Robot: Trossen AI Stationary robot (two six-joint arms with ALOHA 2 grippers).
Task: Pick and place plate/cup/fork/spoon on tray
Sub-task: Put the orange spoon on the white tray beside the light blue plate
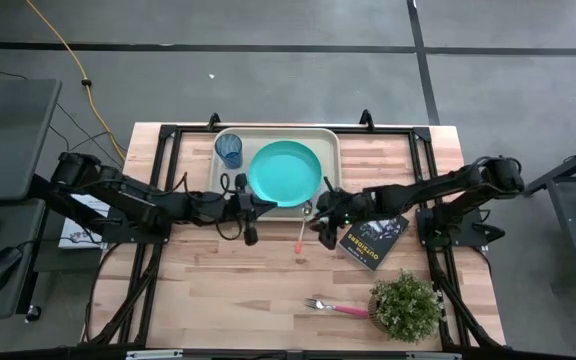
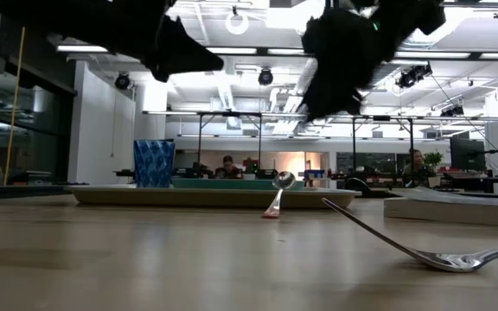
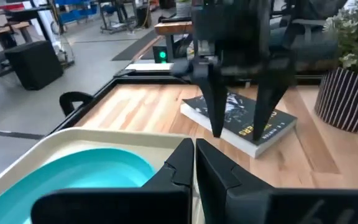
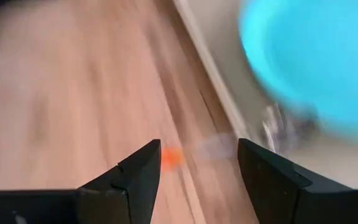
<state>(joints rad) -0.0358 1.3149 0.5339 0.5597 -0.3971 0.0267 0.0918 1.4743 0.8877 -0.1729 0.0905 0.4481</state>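
At the tray's (image 1: 330,150) front rim the spoon (image 1: 303,222) leans half on, bowl up on the edge and orange handle on the table; it wants a mid-handle pinch and a lift clear of the rim. The right gripper (image 1: 324,228) hovers just beside it, jaws apart and empty, while the left gripper (image 1: 249,230) waits nearby, jaws together.

plate (image 1: 285,172), cup (image 1: 230,150) on tray (image 1: 330,142) | spoon (image 1: 304,226) propped on rim | fork (image 1: 335,307) on table
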